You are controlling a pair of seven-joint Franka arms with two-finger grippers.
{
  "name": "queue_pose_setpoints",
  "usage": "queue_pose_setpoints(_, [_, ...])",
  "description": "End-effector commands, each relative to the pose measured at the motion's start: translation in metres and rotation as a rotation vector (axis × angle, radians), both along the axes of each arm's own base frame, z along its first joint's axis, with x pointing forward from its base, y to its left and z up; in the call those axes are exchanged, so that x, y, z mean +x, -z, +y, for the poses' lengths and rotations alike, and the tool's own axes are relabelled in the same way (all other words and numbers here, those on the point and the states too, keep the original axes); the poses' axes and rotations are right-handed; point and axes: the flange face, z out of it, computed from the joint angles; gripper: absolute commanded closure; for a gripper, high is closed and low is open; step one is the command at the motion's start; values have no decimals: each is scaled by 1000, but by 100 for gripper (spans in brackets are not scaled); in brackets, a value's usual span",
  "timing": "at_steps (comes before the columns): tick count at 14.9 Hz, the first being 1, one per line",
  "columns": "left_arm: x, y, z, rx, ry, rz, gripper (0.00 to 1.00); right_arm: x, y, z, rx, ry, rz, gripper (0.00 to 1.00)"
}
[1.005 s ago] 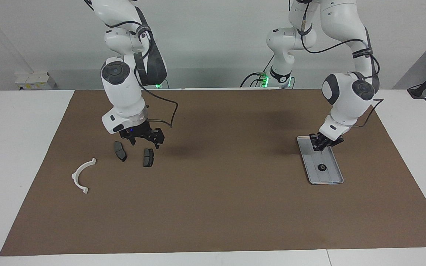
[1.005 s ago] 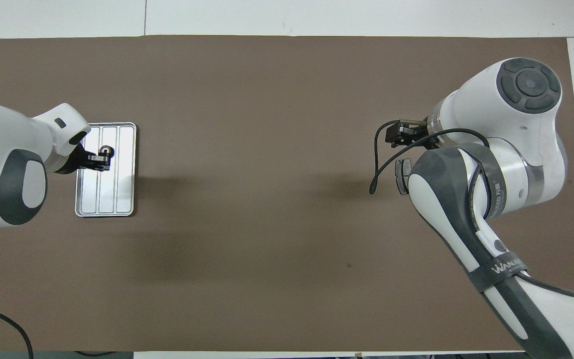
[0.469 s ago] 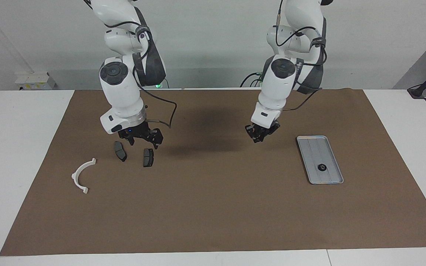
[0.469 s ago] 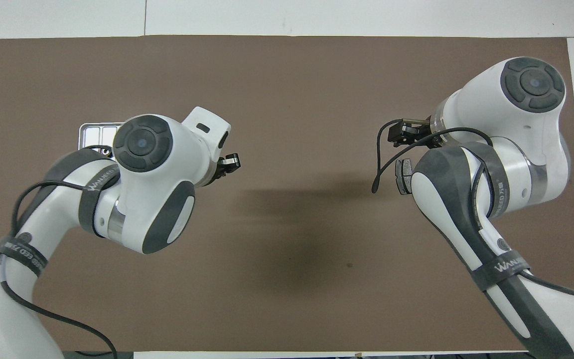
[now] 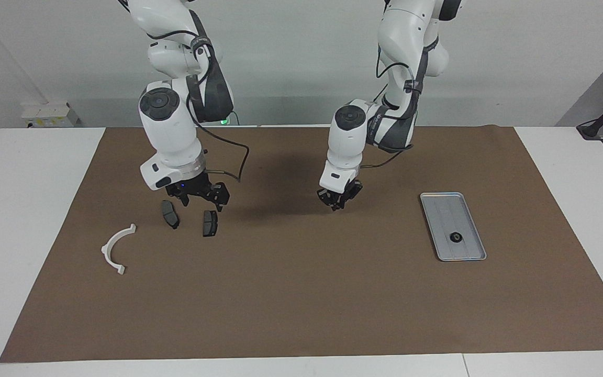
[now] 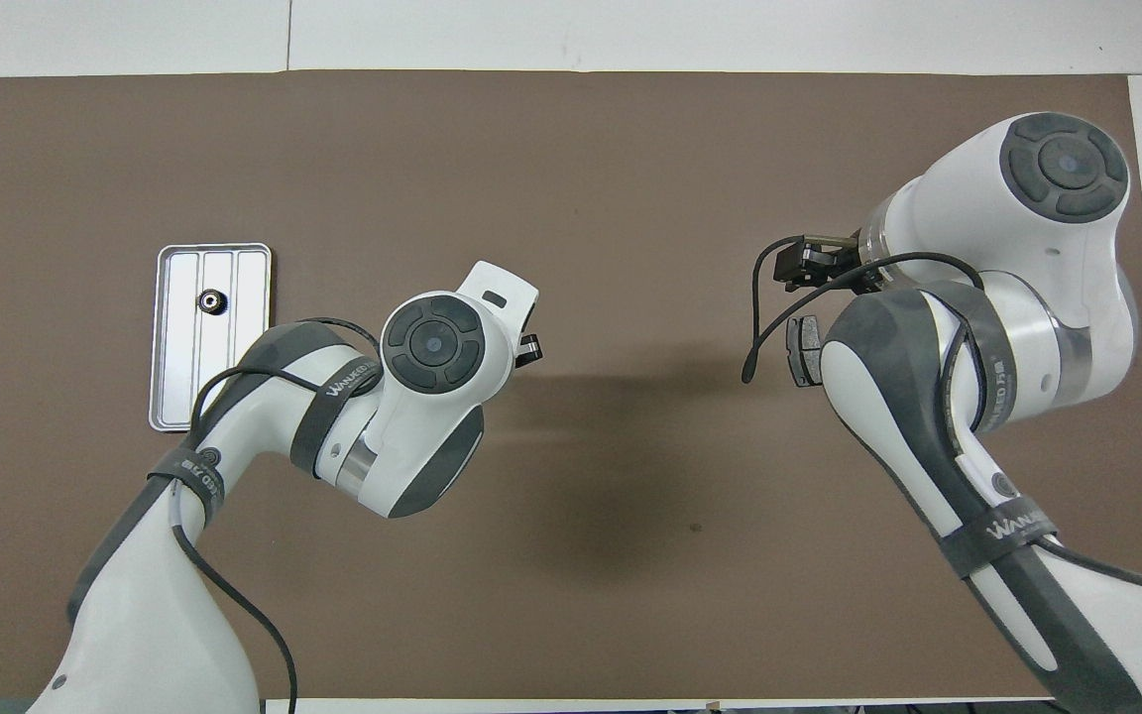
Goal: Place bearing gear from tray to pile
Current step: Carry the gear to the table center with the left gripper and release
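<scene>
The silver tray [image 5: 445,207] lies toward the left arm's end of the mat, also in the overhead view [image 6: 244,337]. The small dark bearing gear [image 5: 456,237] lies in it [image 6: 211,300]. The pile is toward the right arm's end: two dark pads [image 5: 170,214] [image 5: 210,223] and a white half-ring bracket [image 5: 117,248]. My left gripper [image 5: 338,202] hangs over the bare middle of the mat, well away from the tray, fingers slightly apart and nothing seen in them. My right gripper [image 5: 202,199] is open high above the two pads. The overhead view shows one pad [image 6: 806,350]; the arm hides the bracket.
A brown mat [image 5: 301,293] covers most of the white table [image 5: 29,209]. Bare mat lies between the pads and the tray.
My left gripper has left the tray and swung over the middle of the mat, toward the right arm's end. The bearing gear stayed in the tray. The right arm barely moved.
</scene>
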Motion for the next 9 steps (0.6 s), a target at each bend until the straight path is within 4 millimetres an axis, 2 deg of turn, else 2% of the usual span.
queue_pose_setpoints(1, [-4, 10, -10, 18, -20, -39, 100, -2, 1, -3, 4, 4, -14, 0])
queue_pose_setpoints(3, [-13, 21, -21, 20, -15, -37, 100, -2, 1, -3, 4, 5, -14, 0])
queue_pose_setpoints(9, [-13, 29, -23, 18, -14, -48, 100, -2, 1, -3, 3, 7, -13, 0])
